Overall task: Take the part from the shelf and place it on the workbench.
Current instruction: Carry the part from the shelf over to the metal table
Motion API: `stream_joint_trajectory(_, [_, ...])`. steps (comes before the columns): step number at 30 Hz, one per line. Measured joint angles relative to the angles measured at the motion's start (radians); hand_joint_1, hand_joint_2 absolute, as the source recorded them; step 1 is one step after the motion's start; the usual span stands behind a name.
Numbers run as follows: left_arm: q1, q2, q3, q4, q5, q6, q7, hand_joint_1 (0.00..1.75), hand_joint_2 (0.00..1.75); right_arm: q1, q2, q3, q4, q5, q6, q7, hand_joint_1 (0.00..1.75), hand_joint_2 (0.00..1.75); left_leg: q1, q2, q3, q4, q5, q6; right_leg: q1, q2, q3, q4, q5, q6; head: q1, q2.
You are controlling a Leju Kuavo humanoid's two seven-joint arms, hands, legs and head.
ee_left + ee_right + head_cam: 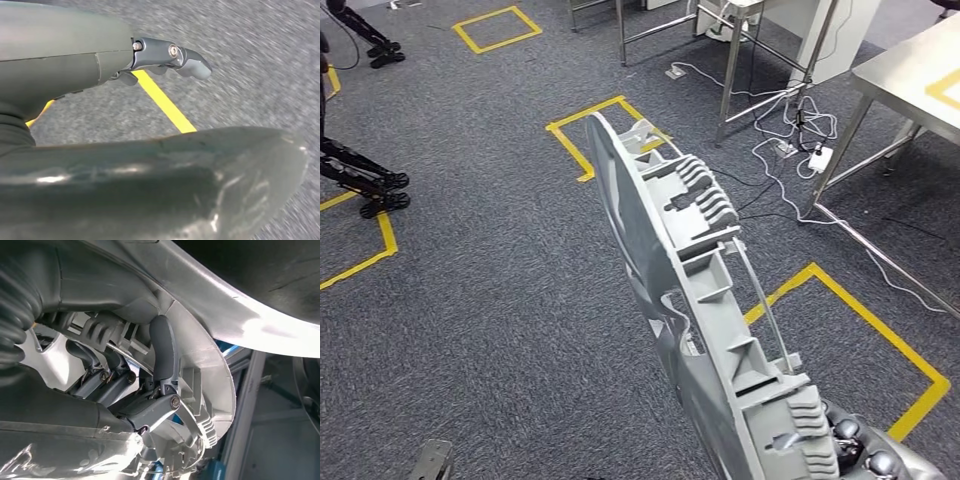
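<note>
In the head view the part point(675, 260), a long grey plastic moulding with ribs and clips, stands on edge and runs from the picture's middle down to the lower right. My right hand point(860, 445) grips its near end from below. In the right wrist view the dark fingers point(163, 347) curl around the ribbed inner side of the part point(211, 355). My left hand point(113, 75) hangs over the carpet, its dark fingers point(177, 55) stretched out with nothing between them and the thumb. The steel workbench point(916, 80) stands at the far right.
Grey carpet carries yellow tape squares point(848, 300). White cables and a power strip point(814, 155) lie under the workbench. A metal table frame point(731, 60) stands behind them. Black stand legs point(365, 180) are at the left.
</note>
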Motion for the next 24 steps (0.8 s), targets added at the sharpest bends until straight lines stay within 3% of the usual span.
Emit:
stream_joint_trajectory(1, [0.0,0.001,0.0,0.0,0.002,-0.011,-0.003,0.0,0.0,0.001,0.0,0.0,0.0,0.0,-0.002,0.0,1.75,1.75,0.002,-0.005,0.022,-0.053,0.039,-0.001,-0.002,0.012,0.001,0.0,0.0,0.002,0.0,0.0])
stream_joint_trajectory(3, [0.0,0.002,0.001,0.0,0.004,-0.039,-0.006,0.0,0.0,0.0,0.0,0.0,0.0,0.0,-0.004,-0.004,1.75,1.75,0.011,-0.05,0.081,-0.184,0.099,-0.004,-0.004,0.035,-0.001,0.005,0.0,0.012,-0.001,0.0])
stream_joint_trajectory(5, [0.0,0.003,0.001,0.0,0.004,-0.064,-0.007,0.0,0.0,0.001,0.0,0.0,0.0,-0.001,-0.005,-0.01,1.75,1.75,0.016,-0.086,0.108,-0.247,0.11,0.002,-0.004,0.056,-0.011,0.008,0.003,0.025,-0.003,0.0])
stream_joint_trajectory(7, [0.0,0.005,0.001,0.0,0.005,-0.077,-0.009,0.0,0.0,0.006,0.0,0.0,0.0,-0.003,-0.006,-0.013,1.75,1.75,0.014,-0.074,0.109,-0.251,0.108,0.018,-0.007,0.072,-0.02,0.004,0.009,0.037,-0.003,0.0])
stream_joint_trajectory(9, [-0.002,0.007,0.002,0.0,0.01,-0.09,-0.014,0.0,0.0,0.011,0.0,-0.001,0.0,-0.006,-0.006,-0.014,1.75,1.75,0.013,-0.053,0.111,-0.253,0.11,0.033,-0.006,0.039,-0.034,0.028,-0.006,0.045,0.001,0.0])
stream_joint_trajectory(11, [-0.001,0.01,0.002,0.0,0.016,-0.099,-0.018,0.0,0.0,0.013,0.0,-0.001,0.0,-0.009,-0.006,-0.014,1.75,1.75,0.009,-0.03,0.113,-0.254,0.109,0.044,-0.002,-0.021,-0.083,0.135,-0.063,0.05,0.006,0.0])
stream_joint_trajectory(13, [0.004,0.012,0.004,0.0,0.019,-0.102,-0.021,0.0,0.0,0.016,0.0,-0.001,0.0,-0.012,-0.007,-0.015,1.75,1.75,0.004,-0.005,0.114,-0.254,0.107,0.049,-0.002,-0.043,-0.147,0.268,-0.118,0.051,0.008,0.0])
stream_joint_trajectory(14, [0.004,0.013,0.005,0.0,0.021,-0.104,-0.022,0.0,0.0,0.017,0.0,-0.002,0.0,-0.012,-0.007,-0.015,1.75,1.75,0.001,0.007,0.114,-0.254,0.105,0.05,-0.002,-0.046,-0.162,0.298,-0.123,0.05,0.008,0.0])
stream_joint_trajectory(15, [0.004,0.013,0.006,0.0,0.022,-0.105,-0.023,0.0,0.0,0.018,0.0,-0.002,0.0,-0.013,-0.007,-0.015,1.75,1.75,-0.001,0.018,0.116,-0.254,0.104,0.05,-0.002,-0.048,-0.155,0.288,-0.108,0.048,0.008,0.0])
stream_joint_trajectory(16, [0.003,0.013,0.006,0.0,0.023,-0.107,-0.024,0.0,0.0,0.018,0.0,-0.002,0.0,-0.013,-0.006,-0.015,1.75,1.75,-0.002,0.028,0.119,-0.254,0.102,0.05,-0.001,-0.052,-0.128,0.239,-0.079,0.045,0.008,0.0])
stream_joint_trajectory(17, [0.002,0.013,0.007,0.0,0.023,-0.109,-0.024,0.0,0.0,0.017,0.0,-0.003,0.0,-0.014,-0.006,-0.015,1.75,1.75,-0.003,0.037,0.123,-0.254,0.099,0.048,0.0,-0.067,-0.088,0.166,-0.046,0.042,0.008,0.0])
stream_joint_trajectory(19, [0.001,0.012,0.008,0.0,0.024,-0.112,-0.025,0.0,0.0,0.015,0.0,-0.005,0.0,-0.015,-0.004,-0.015,1.75,1.75,-0.009,0.052,0.13,-0.252,0.092,0.04,0.008,-0.095,-0.021,0.047,-0.011,0.034,0.007,0.0])
stream_joint_trajectory(20, [0.001,0.012,0.008,0.0,0.024,-0.113,-0.026,0.0,0.0,0.014,0.0,-0.007,0.0,-0.015,-0.003,-0.016,1.75,1.75,-0.011,0.059,0.132,-0.252,0.09,0.035,0.011,-0.102,-0.008,0.022,-0.009,0.029,0.007,0.0])
stream_joint_trajectory(22, [0.0,0.01,0.008,0.0,0.024,-0.115,-0.026,0.0,0.0,0.014,-0.001,-0.009,0.0,-0.016,-0.001,-0.017,1.75,1.75,-0.011,0.074,0.135,-0.255,0.089,0.027,0.015,-0.086,-0.01,0.016,-0.009,0.017,0.006,0.0])
stream_joint_trajectory(24, [-0.003,0.007,0.008,0.0,0.024,-0.116,-0.027,0.0,0.0,0.015,-0.001,-0.01,0.0,-0.016,-0.001,-0.017,1.75,1.75,-0.007,0.06,0.131,-0.241,0.074,0.016,0.013,-0.068,-0.009,0.009,-0.004,0.005,0.006,0.0])
